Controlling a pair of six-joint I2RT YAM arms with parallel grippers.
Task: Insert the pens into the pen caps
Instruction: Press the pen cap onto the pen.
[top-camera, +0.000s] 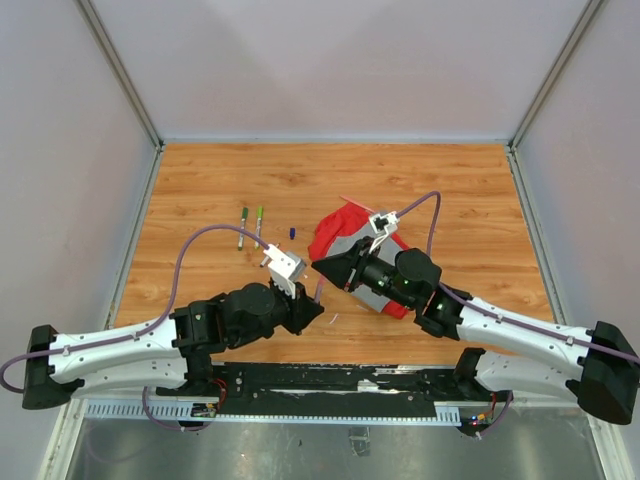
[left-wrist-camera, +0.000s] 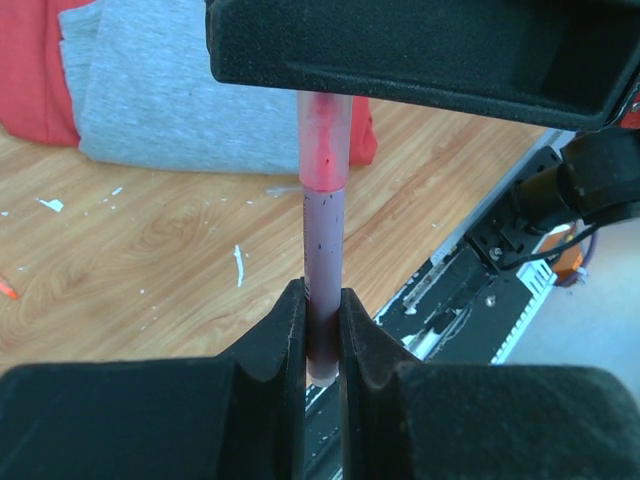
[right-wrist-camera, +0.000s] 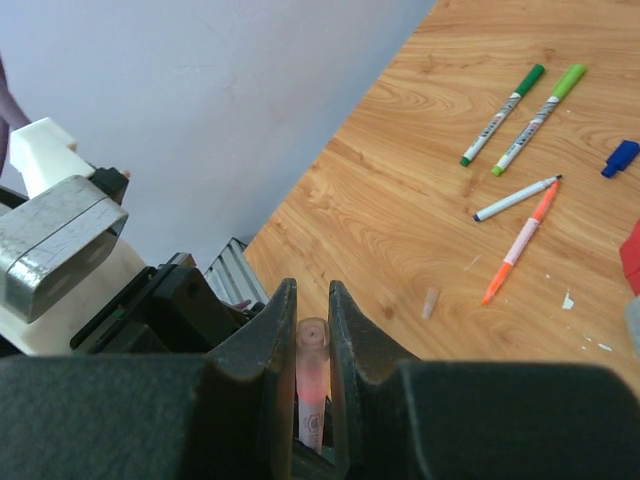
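Note:
My left gripper (left-wrist-camera: 322, 300) is shut on the barrel of a pink pen (left-wrist-camera: 324, 240), held above the table. My right gripper (right-wrist-camera: 312, 300) is shut on a translucent pink cap (right-wrist-camera: 312, 345) that sits over the pen's tip; the cap also shows in the left wrist view (left-wrist-camera: 323, 140). In the top view the left gripper (top-camera: 318, 297) and right gripper (top-camera: 320, 268) meet tip to tip at the table's front middle. On the table lie a dark green pen (right-wrist-camera: 503, 114), a light green pen (right-wrist-camera: 538, 118), a white pen (right-wrist-camera: 516, 198), an orange pen (right-wrist-camera: 518, 243), a blue cap (right-wrist-camera: 620, 158) and a small clear cap (right-wrist-camera: 429, 302).
A red-and-grey cloth (top-camera: 350, 245) lies under and behind the right arm; it also shows in the left wrist view (left-wrist-camera: 150, 90). The two green pens (top-camera: 250, 227) lie at the left middle of the table. The black base rail (top-camera: 330, 385) runs along the near edge.

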